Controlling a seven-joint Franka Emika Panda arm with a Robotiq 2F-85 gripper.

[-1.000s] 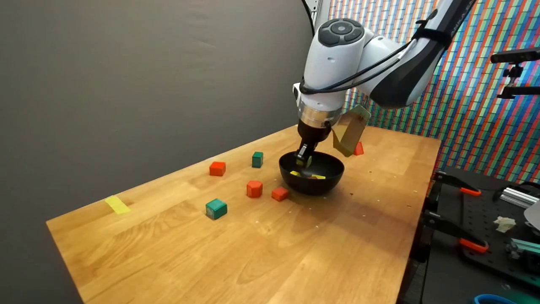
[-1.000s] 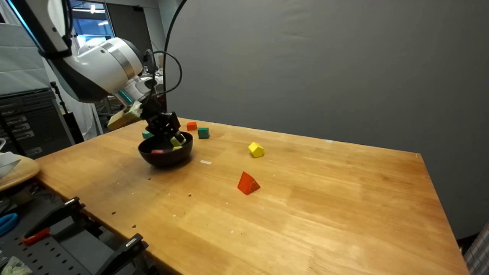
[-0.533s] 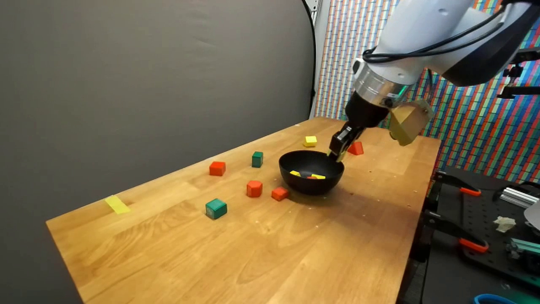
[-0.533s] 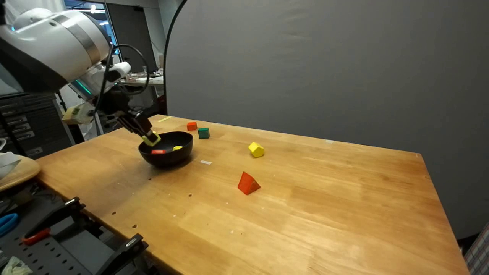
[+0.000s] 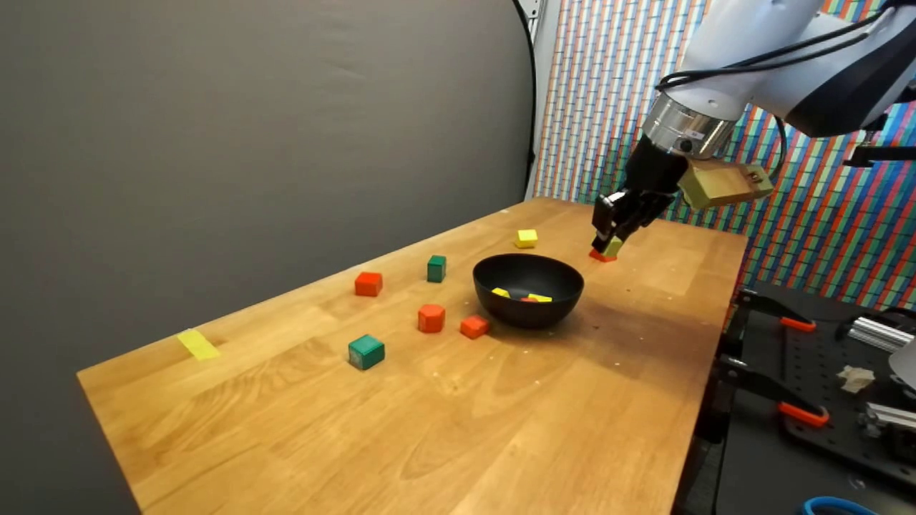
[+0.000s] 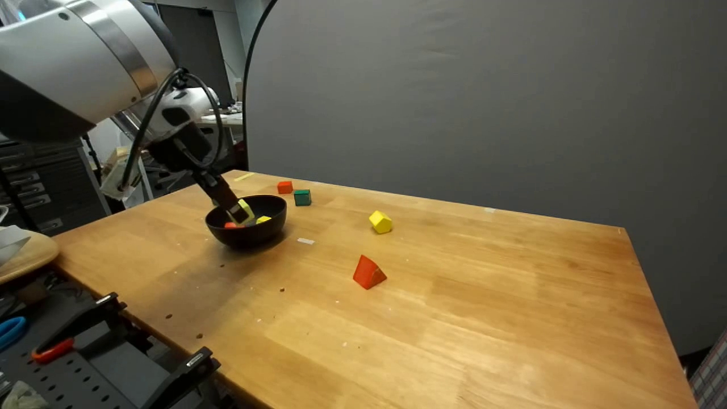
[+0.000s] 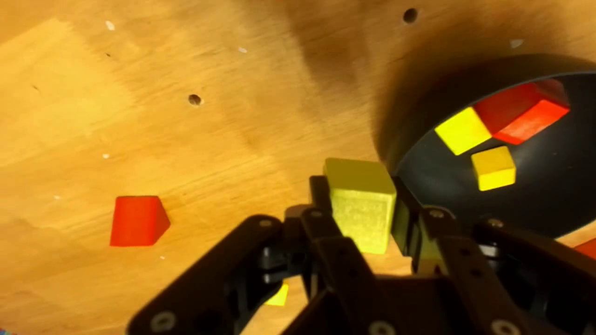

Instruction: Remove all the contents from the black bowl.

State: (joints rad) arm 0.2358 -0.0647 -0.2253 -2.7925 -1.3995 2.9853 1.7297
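Separately, on table (image 5: 401,429): four red blocks (image 5: 431,319), two green blocks (image 5: 366,352), one yellow block (image 5: 527,239). Contained in black bowl (image 5: 526,315): two yellow pieces (image 7: 494,171), one red piece (image 7: 531,122). Clamped in gripper (image 5: 608,244), at bowl's two o'clock in an exterior view: yellow cube (image 7: 363,216).

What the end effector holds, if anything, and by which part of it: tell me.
A yellow block, clamped in the end effector by two opposite sides, left and right in the wrist view.

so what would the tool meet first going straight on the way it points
Probably the tabletop, via the yellow block it holds; in the wrist view the black bowl lies to the right, but depth is unclear.
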